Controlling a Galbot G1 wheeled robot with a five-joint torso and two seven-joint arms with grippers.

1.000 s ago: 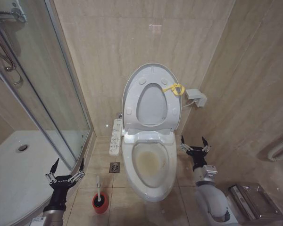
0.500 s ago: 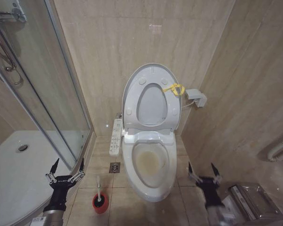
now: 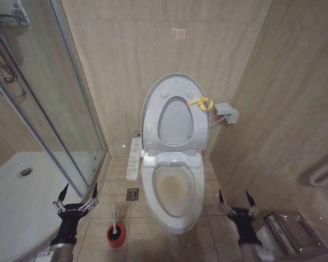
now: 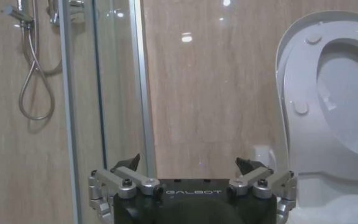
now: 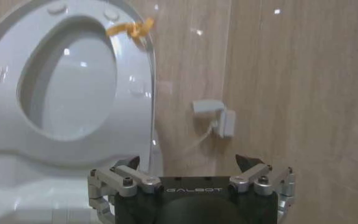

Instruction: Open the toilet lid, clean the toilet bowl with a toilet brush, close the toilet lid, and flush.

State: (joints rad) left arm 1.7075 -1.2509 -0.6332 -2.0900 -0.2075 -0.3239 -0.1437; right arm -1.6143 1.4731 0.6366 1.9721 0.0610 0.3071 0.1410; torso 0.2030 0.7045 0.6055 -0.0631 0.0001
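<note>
Over the last second the right tool (image 3: 236, 200) has dropped back from beside the toilet's rim to low on the floor side, near the right wall; the left tool (image 3: 75, 197) has not shifted. Both tools are spread wide and hold nothing.

The toilet lid (image 3: 153, 101) already stands upright against the wall with the seat ring (image 3: 199, 128) raised in front of it and the yellow loop (image 3: 203, 102) tied at its right edge, so the opening step looks done. The toilet bowl (image 3: 173, 188) lies uncovered between the two arms, yellowish-brown staining across its basin.

The toilet brush (image 3: 113, 217) stands in its red holder cup (image 3: 116, 236) on the floor tiles, left of the bowl — its thin white handle close to vertical, black head down in the cup. It sits just to the right of the left tool and slightly nearer the robot, while the right tool is well apart, across the bowl. The left arm is plainly the nearer one for the pick-up, likely a grip on the upright stick.
</note>
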